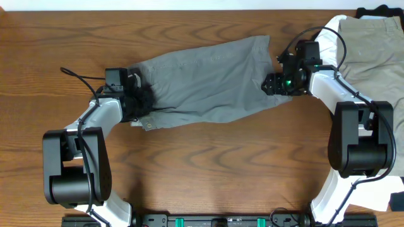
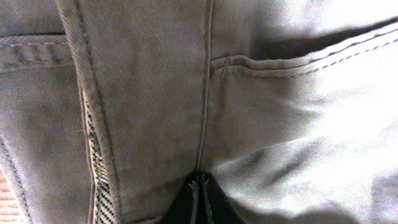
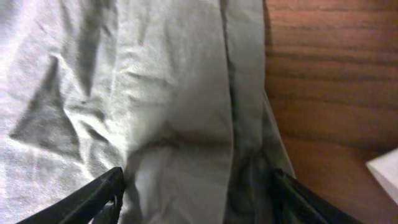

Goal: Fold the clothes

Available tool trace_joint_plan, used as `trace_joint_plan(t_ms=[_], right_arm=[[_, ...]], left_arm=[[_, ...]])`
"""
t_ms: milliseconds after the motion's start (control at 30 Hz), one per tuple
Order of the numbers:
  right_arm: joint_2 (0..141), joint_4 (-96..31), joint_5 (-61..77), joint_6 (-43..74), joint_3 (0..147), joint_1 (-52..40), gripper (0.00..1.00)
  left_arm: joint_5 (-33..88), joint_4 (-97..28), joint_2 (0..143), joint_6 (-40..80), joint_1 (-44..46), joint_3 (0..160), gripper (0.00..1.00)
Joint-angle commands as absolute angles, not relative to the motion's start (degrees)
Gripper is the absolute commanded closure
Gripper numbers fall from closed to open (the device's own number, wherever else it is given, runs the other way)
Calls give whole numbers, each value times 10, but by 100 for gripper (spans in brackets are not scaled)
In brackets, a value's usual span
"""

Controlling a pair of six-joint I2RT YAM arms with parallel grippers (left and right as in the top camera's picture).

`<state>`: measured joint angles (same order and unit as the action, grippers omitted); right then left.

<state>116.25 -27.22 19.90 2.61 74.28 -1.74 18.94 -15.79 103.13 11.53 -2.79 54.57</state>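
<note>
The grey shorts (image 1: 208,79) lie spread across the middle of the counter (image 1: 189,164), running from near left to far right, one arm at each end. From overhead, the left pincer (image 1: 140,101) sits on the bunched left end, but whether it is closed cannot be told from there. The left wrist view settles it: the left pincer (image 2: 200,194) has its fingers pressed together on the cloth, just where a long seam of the shorts (image 2: 155,93) runs in, and the fabric creases out from that spot. Only this view shows a stitched pocket edge (image 2: 292,65) to the right of the seam and a zip strip (image 2: 93,168) to its left. The right pincer (image 1: 273,83) hangs over the right end. Its own camera shows the right pincer (image 3: 199,186) open, with dark fingers (image 3: 106,194) standing wide apart over the wrinkled shorts (image 3: 155,93), whose edge lies against bare wood (image 3: 336,74). The overhead view shows the clothes at the far right: khaki trousers (image 1: 372,50) lying on a white piece (image 1: 328,38), with a black piece (image 1: 379,11) at the far edge.
</note>
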Motion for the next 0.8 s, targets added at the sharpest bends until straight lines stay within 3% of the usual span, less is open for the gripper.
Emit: trace_joint_plan(t_ms=[0,67,167,433,533,633,767], right_arm=[[1183,-270,228,28,740,-21,31],[1183,-261,227,31,740,-20,33],[1176,-242,239,41,746,-16,26],[1138,-244,260,43,822,-8,22],[1139,-235,260,58,836,-12,24],[1142,-222,260,62,836,-17,40],[1155,-223,259,62,835,-32,80]], left_arm=[[183,-170,1052,105,-27,545,94],[184,-171,1052,105,-27,545,94],[184,-175,1051,105,-30,545,94],[184,-208,1050,107,-48,545,94],[184,-220,1050,107,-48,545,94],[184,-229,1050,107,-48,545,94],[184,-228,1050,107,-48,545,94]])
